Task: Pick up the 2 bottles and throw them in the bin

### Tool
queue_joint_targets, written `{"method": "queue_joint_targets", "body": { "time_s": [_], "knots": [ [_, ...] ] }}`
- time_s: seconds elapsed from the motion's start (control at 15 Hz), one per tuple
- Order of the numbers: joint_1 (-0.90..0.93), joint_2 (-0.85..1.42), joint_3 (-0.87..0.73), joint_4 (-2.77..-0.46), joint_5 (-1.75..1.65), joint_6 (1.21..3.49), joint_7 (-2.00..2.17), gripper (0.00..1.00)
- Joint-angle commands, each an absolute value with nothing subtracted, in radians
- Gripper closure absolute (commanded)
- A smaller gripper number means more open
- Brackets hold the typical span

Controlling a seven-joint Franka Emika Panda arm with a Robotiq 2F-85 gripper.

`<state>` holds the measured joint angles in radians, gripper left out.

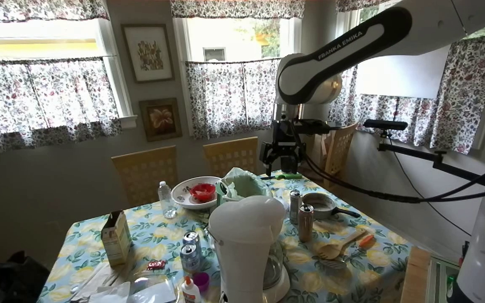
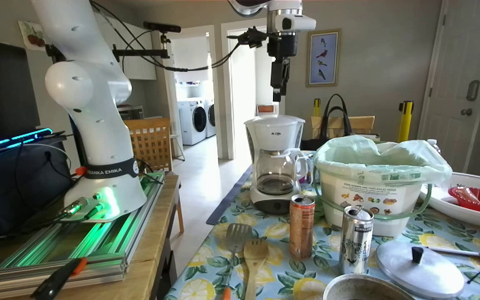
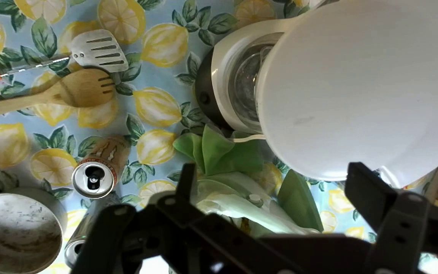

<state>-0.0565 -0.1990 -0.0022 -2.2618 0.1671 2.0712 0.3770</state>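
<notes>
Two slim upright cans fit the bottles: a reddish-orange one [image 1: 305, 225] [image 2: 301, 229] [image 3: 103, 163] and a silver-grey one [image 1: 295, 208] [image 2: 356, 239] [image 3: 78, 243], partly behind the gripper in the wrist view. A clear plastic bottle [image 1: 167, 202] stands at the far left; only its cap [image 2: 432, 143] shows behind the bin elsewhere. The bin [image 2: 361, 196] is a white bucket lined with a pale green bag [image 1: 242, 186], partly seen in the wrist view [image 3: 234, 211]. My gripper [image 1: 281, 167] [image 2: 279, 93] [image 3: 272, 173] is open and empty, high above the table.
A white coffee maker [image 1: 242, 248] [image 2: 274, 168] [image 3: 356, 87] stands beside the bin. A pan [image 1: 320, 205], lid [image 2: 419, 266], wooden fork [image 2: 256, 252] and spatula [image 2: 237, 235] lie near the cans. More cans [image 1: 190, 256], a carton [image 1: 116, 240] and a wide bowl [image 1: 181, 194] share the table.
</notes>
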Motion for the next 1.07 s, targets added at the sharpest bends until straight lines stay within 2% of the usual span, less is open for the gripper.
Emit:
{"method": "queue_joint_targets", "body": {
  "time_s": [0.0,0.47,1.0],
  "knots": [
    [-0.055,-0.199,-0.004,-2.26,0.167,2.069,0.377,0.0],
    [-0.09,-0.118,-0.033,-2.302,0.044,2.161,0.339,0.0],
    [-0.123,0.052,-0.108,-2.31,-0.019,2.402,0.142,0.0]
  ]
}}
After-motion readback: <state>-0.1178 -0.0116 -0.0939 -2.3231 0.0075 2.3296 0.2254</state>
